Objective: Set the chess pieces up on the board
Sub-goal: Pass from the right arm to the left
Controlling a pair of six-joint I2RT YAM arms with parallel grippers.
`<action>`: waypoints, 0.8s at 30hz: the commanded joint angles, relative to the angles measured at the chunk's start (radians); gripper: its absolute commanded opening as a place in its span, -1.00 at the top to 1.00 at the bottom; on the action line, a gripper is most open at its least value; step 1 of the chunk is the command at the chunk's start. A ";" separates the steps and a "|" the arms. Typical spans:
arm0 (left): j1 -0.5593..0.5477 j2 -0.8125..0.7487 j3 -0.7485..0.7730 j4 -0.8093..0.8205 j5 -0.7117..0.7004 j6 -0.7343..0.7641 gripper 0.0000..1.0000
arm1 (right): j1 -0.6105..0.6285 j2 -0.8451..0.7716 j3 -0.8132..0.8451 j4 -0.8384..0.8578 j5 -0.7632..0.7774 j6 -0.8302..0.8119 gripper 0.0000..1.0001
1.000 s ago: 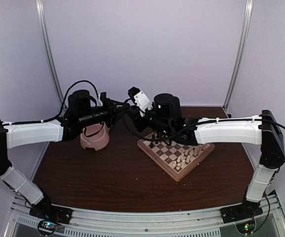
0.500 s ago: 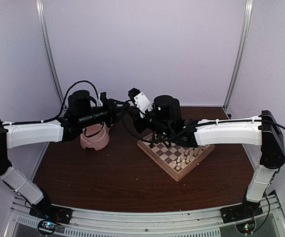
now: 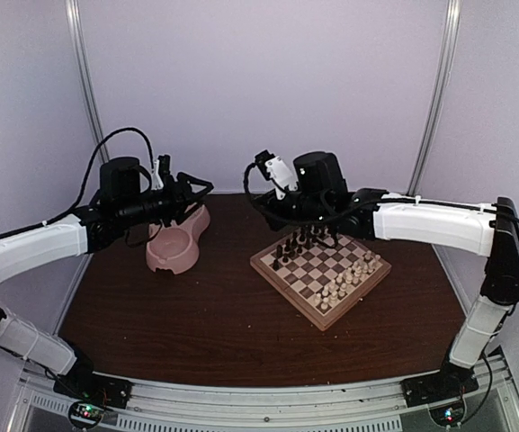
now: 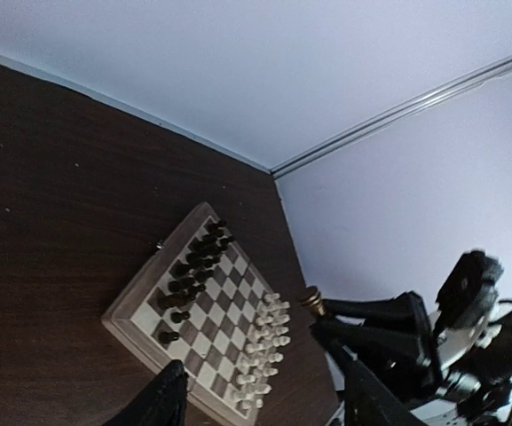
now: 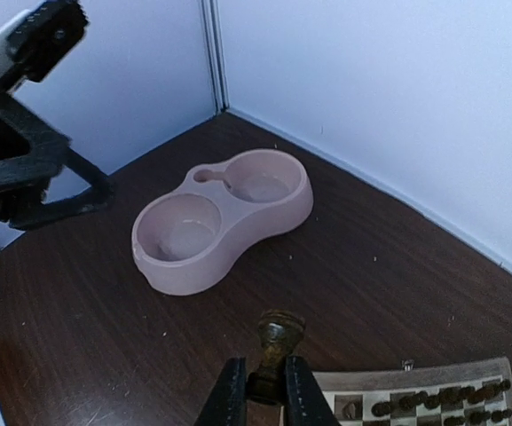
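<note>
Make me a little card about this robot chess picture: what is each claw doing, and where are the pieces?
board: dark pieces along one edge, pale pieces along the opposite edge
pink double bowl: looks empty
right gripper: shut on one dark chess piece, by the board's corner
left gripper: open, holding nothing, near the pink double bowl

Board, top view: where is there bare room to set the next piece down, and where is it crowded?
The board's middle rows are bare, between the dark pieces along its far-left edge and the pale pieces along its near-right edge. Those two edges are crowded. The table between bowl and board is also bare.
</note>
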 commanded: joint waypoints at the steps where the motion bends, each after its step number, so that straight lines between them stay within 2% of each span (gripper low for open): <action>1: 0.021 -0.029 0.082 -0.261 0.010 0.391 -0.22 | -0.125 0.045 0.161 -0.364 -0.281 0.174 1.00; 6: 0.021 -0.032 0.110 -0.320 0.079 0.719 -0.16 | -0.176 0.177 0.369 -0.636 -0.541 0.212 0.98; 9: 0.019 -0.046 0.083 -0.303 0.106 0.900 -0.14 | -0.176 0.181 0.398 -0.704 -0.605 0.202 0.97; 12: 0.007 -0.072 0.008 -0.209 0.183 1.066 -0.14 | -0.176 0.179 0.425 -0.771 -0.665 0.183 0.97; 16: -0.049 -0.093 -0.070 -0.186 0.307 1.385 -0.15 | -0.175 0.177 0.433 -0.814 -0.791 0.168 0.97; 18: -0.063 -0.082 -0.069 -0.223 0.314 1.468 -0.14 | -0.176 0.171 0.421 -0.810 -0.818 0.173 0.97; 24: -0.082 -0.038 -0.066 -0.199 0.318 1.522 -0.13 | -0.170 0.165 0.361 -0.712 -0.894 0.248 0.97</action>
